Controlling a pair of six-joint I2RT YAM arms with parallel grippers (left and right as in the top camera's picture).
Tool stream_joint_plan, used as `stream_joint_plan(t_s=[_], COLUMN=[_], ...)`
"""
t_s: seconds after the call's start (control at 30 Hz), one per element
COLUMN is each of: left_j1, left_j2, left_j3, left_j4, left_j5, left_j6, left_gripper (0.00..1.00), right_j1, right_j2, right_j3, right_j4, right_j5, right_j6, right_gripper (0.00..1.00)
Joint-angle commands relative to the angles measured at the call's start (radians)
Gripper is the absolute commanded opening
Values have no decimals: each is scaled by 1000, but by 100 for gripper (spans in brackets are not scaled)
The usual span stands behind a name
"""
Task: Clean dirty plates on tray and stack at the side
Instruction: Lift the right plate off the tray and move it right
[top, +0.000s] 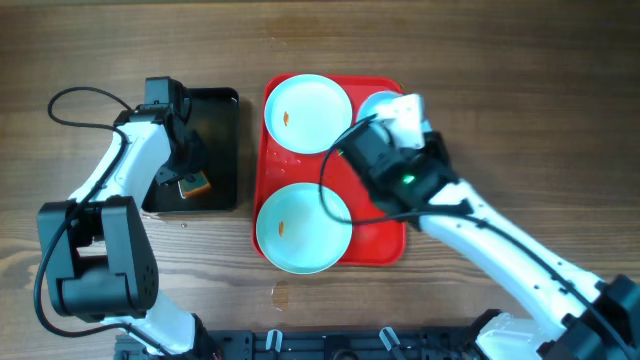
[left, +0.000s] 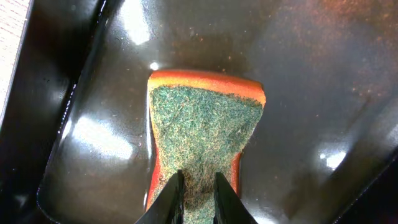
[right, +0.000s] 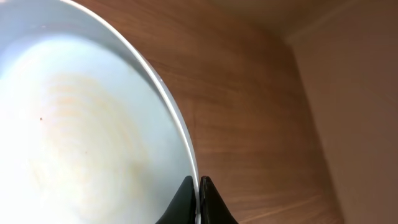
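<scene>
Overhead: two smeared plates, the far plate (top: 307, 113) and the near plate (top: 303, 227), lie on the red tray (top: 385, 245). The third plate (top: 378, 103) shows at the tray's far right corner under the right gripper (top: 398, 118). The left gripper (top: 190, 178) hangs over the black tray (top: 215, 110).

Left wrist: the jaws are clenched on one end of a green-and-orange sponge (left: 205, 124); scrubbing could twist it free.

Right wrist: the jaws are clamped on the third plate's thin rim, with the wooden table (right: 249, 93) beyond. So slight a hold could let the plate slip or swing.

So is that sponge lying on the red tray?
No, the sponge is over the black tray, pinched by the left claw.
</scene>
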Motion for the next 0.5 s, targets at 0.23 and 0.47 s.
stream_joint_plan(t_s=[0.23,0.47], left_j1=[3,3], left_j2=[-4,-4], left_j3=[-2,-2], left_j4=[3,3], left_j5=[13,13], left_j6=[9,9], left_gripper=[13,13], right_j1=[-620,-990], right_j2=[-59,6], right_j3=[8,-45], right_j4=[23,42], right_j5=[-623,-833], right_j6=[53,53], right_gripper=[4,4])
